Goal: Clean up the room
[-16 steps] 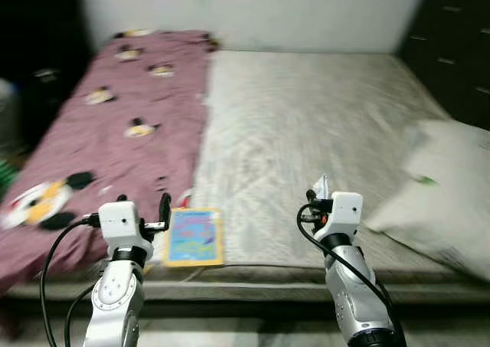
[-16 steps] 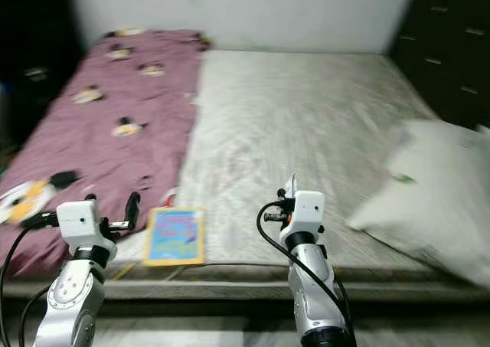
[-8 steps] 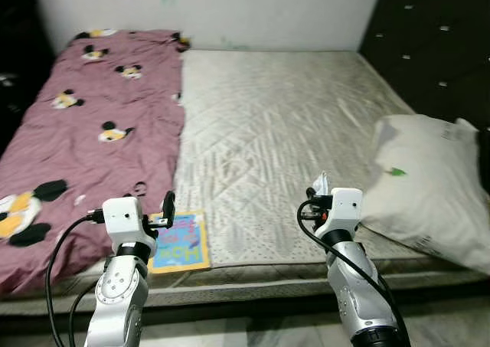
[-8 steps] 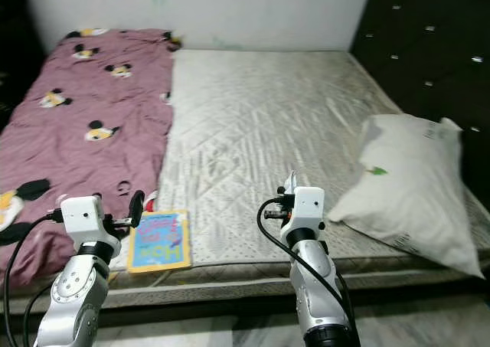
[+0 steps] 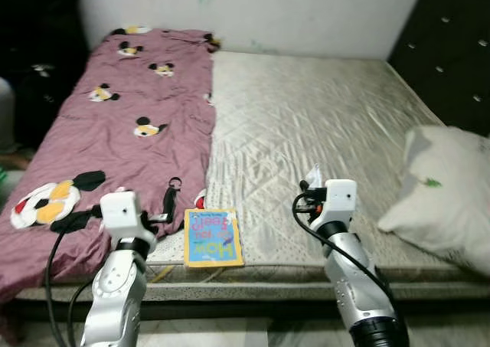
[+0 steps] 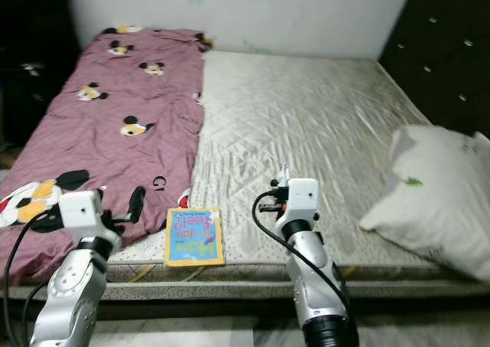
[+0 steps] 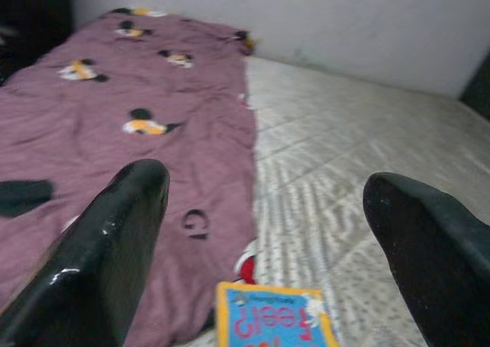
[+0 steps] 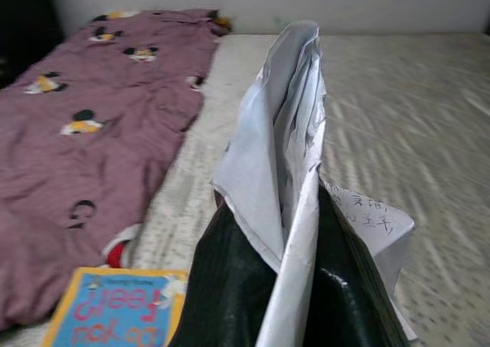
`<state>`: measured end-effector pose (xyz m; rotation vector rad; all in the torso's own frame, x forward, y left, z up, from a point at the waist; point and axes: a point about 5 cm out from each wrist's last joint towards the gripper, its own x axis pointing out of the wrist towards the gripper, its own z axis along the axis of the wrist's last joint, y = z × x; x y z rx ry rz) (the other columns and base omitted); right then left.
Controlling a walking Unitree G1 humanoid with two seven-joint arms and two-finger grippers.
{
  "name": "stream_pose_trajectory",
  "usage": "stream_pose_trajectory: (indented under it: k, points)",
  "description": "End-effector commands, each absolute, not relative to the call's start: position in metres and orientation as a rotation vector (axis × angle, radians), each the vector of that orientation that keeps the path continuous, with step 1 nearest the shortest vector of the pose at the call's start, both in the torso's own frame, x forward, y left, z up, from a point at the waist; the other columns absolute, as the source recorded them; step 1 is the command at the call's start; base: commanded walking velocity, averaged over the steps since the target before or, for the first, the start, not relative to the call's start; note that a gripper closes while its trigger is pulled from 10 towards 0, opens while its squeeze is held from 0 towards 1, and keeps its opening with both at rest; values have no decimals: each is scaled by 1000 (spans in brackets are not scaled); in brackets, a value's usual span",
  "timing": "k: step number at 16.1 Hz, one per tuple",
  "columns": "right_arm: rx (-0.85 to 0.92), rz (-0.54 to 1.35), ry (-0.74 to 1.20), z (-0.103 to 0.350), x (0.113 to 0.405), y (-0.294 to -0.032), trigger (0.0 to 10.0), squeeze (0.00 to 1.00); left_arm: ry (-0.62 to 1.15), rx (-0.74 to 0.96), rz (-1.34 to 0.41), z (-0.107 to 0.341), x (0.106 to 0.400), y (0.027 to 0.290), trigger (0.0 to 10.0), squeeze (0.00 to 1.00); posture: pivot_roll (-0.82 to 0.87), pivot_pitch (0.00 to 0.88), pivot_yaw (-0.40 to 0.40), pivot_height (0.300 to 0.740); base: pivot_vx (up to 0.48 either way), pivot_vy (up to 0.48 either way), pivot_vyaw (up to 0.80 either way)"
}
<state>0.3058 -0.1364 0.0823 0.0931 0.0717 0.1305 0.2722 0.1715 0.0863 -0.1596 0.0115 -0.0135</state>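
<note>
Pale quilted mattress (image 5: 321, 125) fills the scene ahead, backed by a white wall (image 5: 253, 14), with dark padded panelling (image 5: 452, 56) to the right and shadow to the left.

The right wrist view gives what the head views cannot: a close look at the right gripper (image 8: 287, 286), whose two black fingers (image 8: 230, 286) are pressed together on a crumpled sheet of white paper (image 8: 287, 148) — handwriting shows on one corner of it. From the head views that paper is no more than a small white scrap (image 5: 314, 172) standing up above the gripper, which is raised near the foot edge of the mattress. The left wrist view shows the left gripper (image 7: 264, 232) spread wide with nothing between its fingers (image 7: 115, 232); past them lies the top edge of a children's book (image 7: 276, 316). In the head views the left gripper (image 5: 167, 203) is raised over the lower edge of the blanket.

The book (image 5: 211, 237), blue with a yellow border, lies flat near the foot edge of the mattress, between the two arms and just beside the blanket. That blanket (image 5: 122, 125) is maroon with cartoon-mouse prints and covers the left part of the bed up to the wall. A white pillow (image 5: 444, 198) rests on the right side of the mattress — well apart from the book.
</note>
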Motion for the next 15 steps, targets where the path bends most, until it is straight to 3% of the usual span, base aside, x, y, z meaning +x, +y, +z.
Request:
stream_pose_trajectory:
  k: [1, 5, 10, 15]
  points:
    - [85, 117, 82, 81, 306, -143, 10000, 0, 13, -172, -38, 87, 273, 164, 10000, 0, -40, 68, -50, 740, 0, 480, 0]
    - [79, 120, 86, 81, 309, -144, 10000, 0, 1, -179, -35, 89, 275, 163, 10000, 0, -39, 67, -61, 740, 0, 467, 0]
    - [79, 124, 88, 84, 311, -145, 10000, 0, -35, -237, -81, 94, 275, 159, 10000, 0, -48, 94, -66, 740, 0, 0, 0]
    - [95, 127, 91, 85, 313, -143, 10000, 0, -34, -270, -116, 96, 277, 157, 10000, 0, -50, 128, -57, 740, 322, 0, 0]
